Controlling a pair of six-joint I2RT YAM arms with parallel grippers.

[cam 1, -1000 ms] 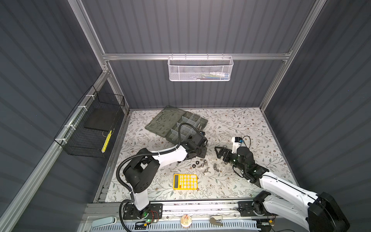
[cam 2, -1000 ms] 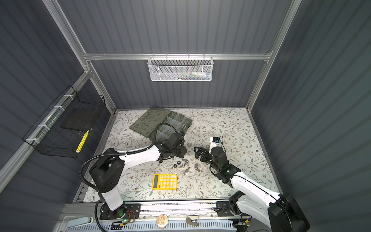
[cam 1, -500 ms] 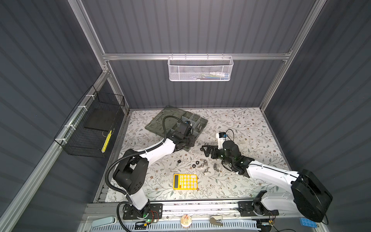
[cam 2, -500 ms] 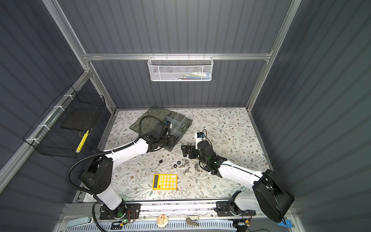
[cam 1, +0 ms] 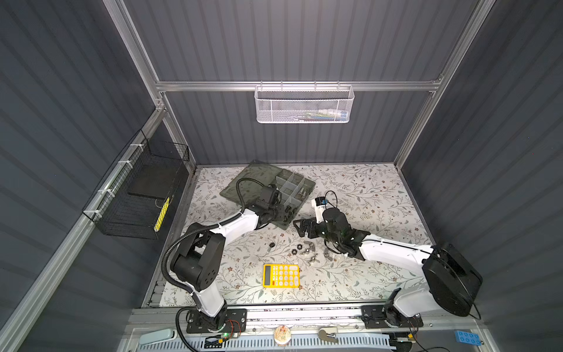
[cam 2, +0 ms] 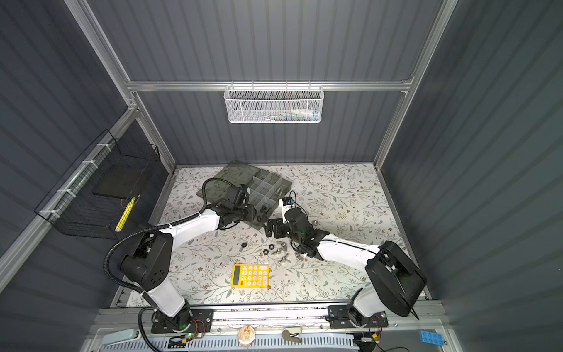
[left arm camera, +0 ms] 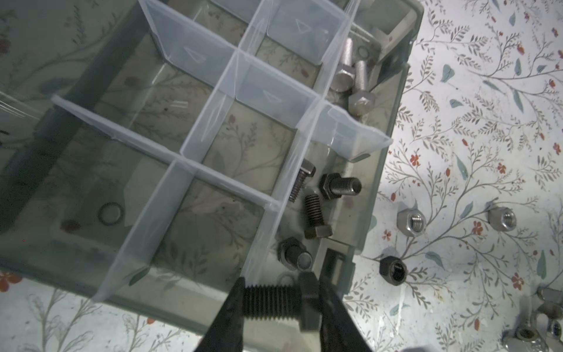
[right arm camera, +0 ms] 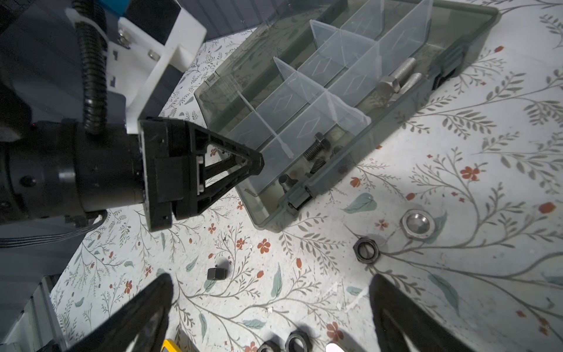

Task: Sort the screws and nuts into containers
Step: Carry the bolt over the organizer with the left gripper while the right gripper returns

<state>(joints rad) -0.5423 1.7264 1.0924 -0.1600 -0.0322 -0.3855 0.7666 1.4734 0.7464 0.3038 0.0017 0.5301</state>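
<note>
- My left gripper (left arm camera: 281,294) clamps a black threaded hex-head screw (left arm camera: 268,304) end to end at the edge of the translucent grey-green plastic organiser box (left arm camera: 393,91), by the compartment holding other black screws (left arm camera: 315,218), I judge to keep like together
- My right gripper (right arm camera: 271,283) gapes empty above loose hex nuts (right arm camera: 367,250), poised to pick

Floral tabletop (cam 1: 365,195) bears organiser box (cam 1: 286,176), loose nuts (cam 1: 294,251), yellow calculator (cam 1: 281,275).

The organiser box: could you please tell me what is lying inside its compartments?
One end compartment of the organiser box holds four black screws; its neighbour holds two silver screws. The other visible compartments look empty. The left gripper, shut on a fifth black screw, hides its near edge.
</note>
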